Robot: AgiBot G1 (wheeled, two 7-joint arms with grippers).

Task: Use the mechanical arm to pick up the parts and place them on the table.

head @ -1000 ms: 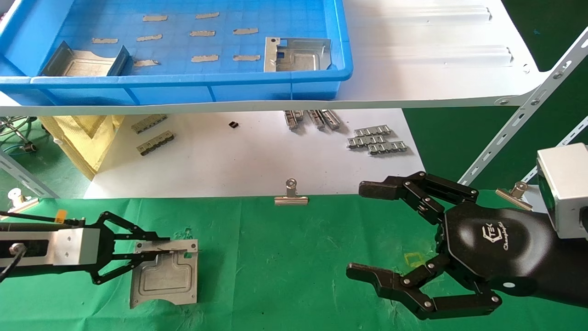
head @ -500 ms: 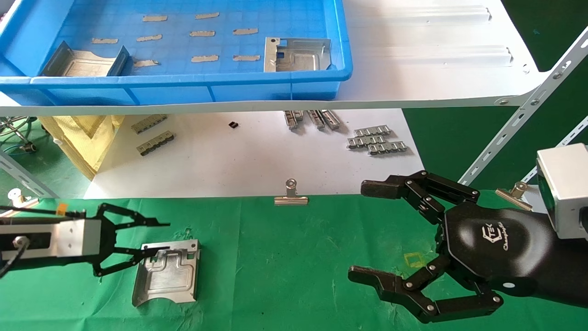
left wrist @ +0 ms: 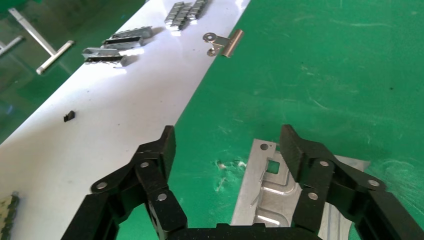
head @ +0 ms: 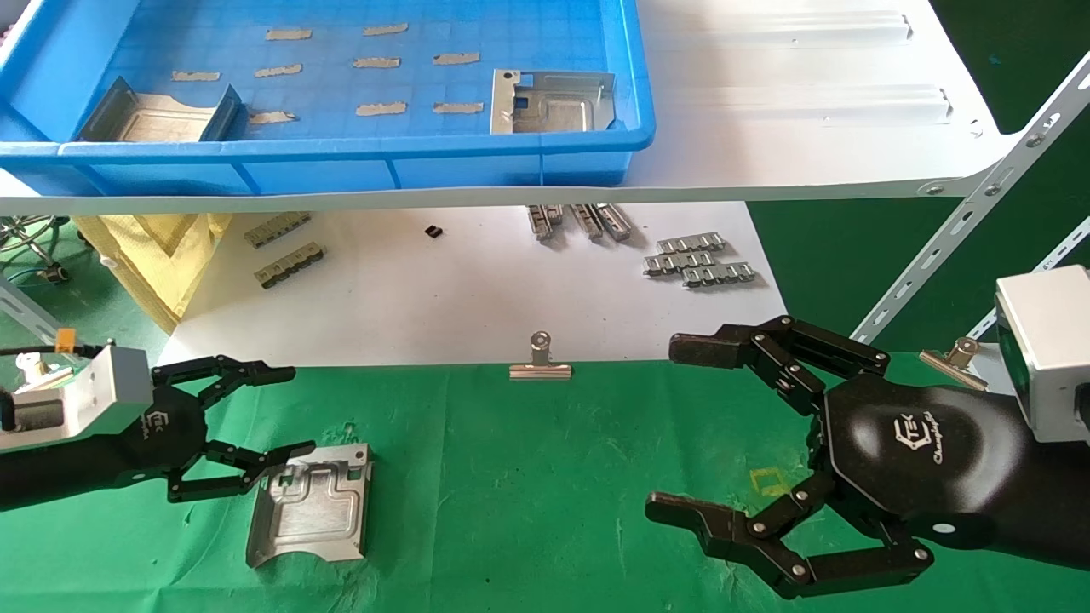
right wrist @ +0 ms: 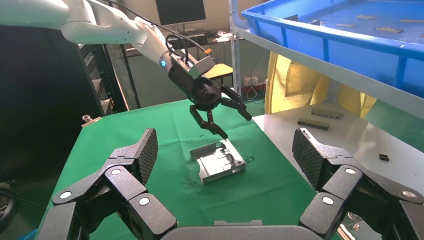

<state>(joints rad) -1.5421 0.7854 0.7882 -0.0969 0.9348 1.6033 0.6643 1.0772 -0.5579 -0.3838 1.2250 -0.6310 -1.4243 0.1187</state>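
One part [head: 311, 502], a silvery stamped plate with bent-up flanges, lies flat on the green cloth table [head: 528, 477] at the front left. My left gripper [head: 294, 409] hovers just above its left edge, open and holding nothing. In the left wrist view the part [left wrist: 280, 195] sits under one of the fingers [left wrist: 300, 150] of the left gripper [left wrist: 227, 145]. Two more parts [head: 549, 102] [head: 153, 115] rest in the blue tray [head: 341, 153] on the upper shelf. My right gripper [head: 673, 426] stands open and empty over the cloth at the right, seen wide apart in its own view [right wrist: 225, 145].
A white board behind the cloth carries ridged metal strips [head: 698, 260]. A binder clip [head: 539, 362] pins the cloth's far edge and another [head: 954, 358] sits at the right. A perforated shelf brace [head: 979, 196] slants at the right. A yellow bag [head: 162, 255] hangs at the left.
The left gripper opened off the part's flange, turned its wrist and drew back and up to the left. The part settled onto the cloth. The right arm barely moved.
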